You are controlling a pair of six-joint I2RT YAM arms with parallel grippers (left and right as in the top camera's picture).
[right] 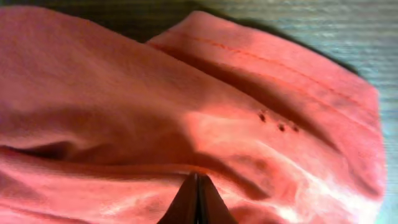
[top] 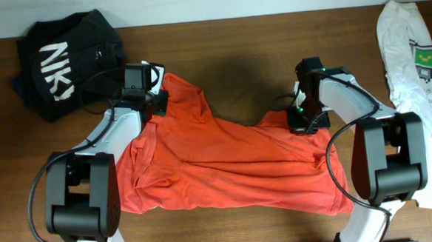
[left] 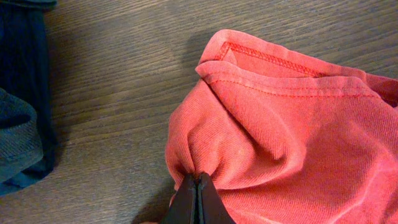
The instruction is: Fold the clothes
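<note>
The orange-red T-shirt (top: 233, 161) lies crumpled across the middle of the wooden table, stretched between my two arms. My left gripper (top: 158, 100) is shut on the shirt's far left corner; in the left wrist view the jaws (left: 198, 180) pinch a bunch of the fabric (left: 292, 137) below a stitched hem. My right gripper (top: 303, 124) is shut on the shirt's far right edge; in the right wrist view the jaws (right: 196, 179) pinch a fold of the fabric (right: 186, 106). No white lettering shows on the shirt.
A black garment with white letters (top: 68, 63) lies at the back left, also at the left edge of the left wrist view (left: 22, 106). A white garment with a green print (top: 417, 73) lies along the right edge. The table (top: 234, 38) is dark wood.
</note>
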